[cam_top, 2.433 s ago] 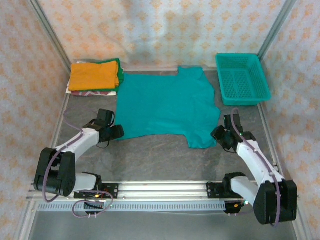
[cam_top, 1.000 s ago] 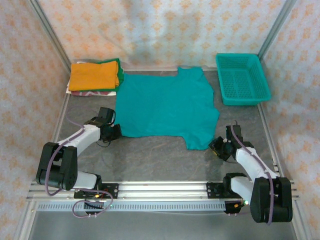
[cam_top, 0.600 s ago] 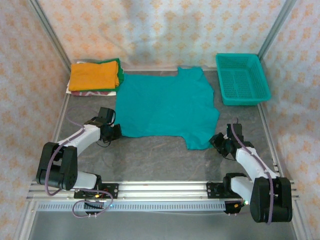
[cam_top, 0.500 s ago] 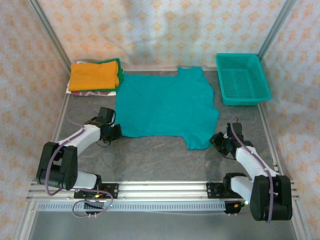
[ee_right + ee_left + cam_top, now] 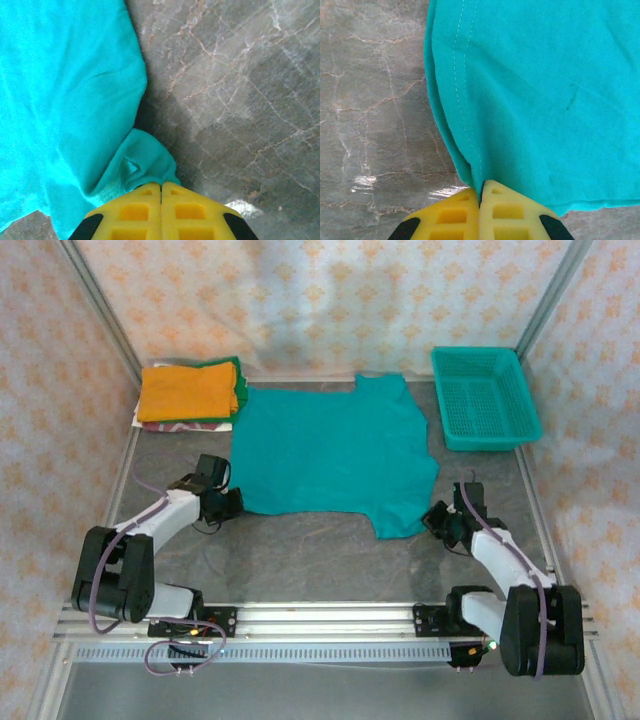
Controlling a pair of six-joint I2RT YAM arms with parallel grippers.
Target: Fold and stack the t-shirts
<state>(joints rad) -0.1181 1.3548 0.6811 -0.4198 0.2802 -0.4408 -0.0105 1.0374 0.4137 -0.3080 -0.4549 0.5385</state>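
No legible text, label, brand or number in any view. Spread teal cloth t-shirt (image 5: 335, 455): upward face plain, hem stitching only. Patterned wall covering (image 5: 300, 300): repeating orange motif, no characters.

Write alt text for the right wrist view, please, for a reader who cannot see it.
The right gripper, its yellow jaws closed together at the bottom edge, pinches a bunched fold of the teal t-shirt. The rest of the shirt spreads up and to the left over the grey marbled table.
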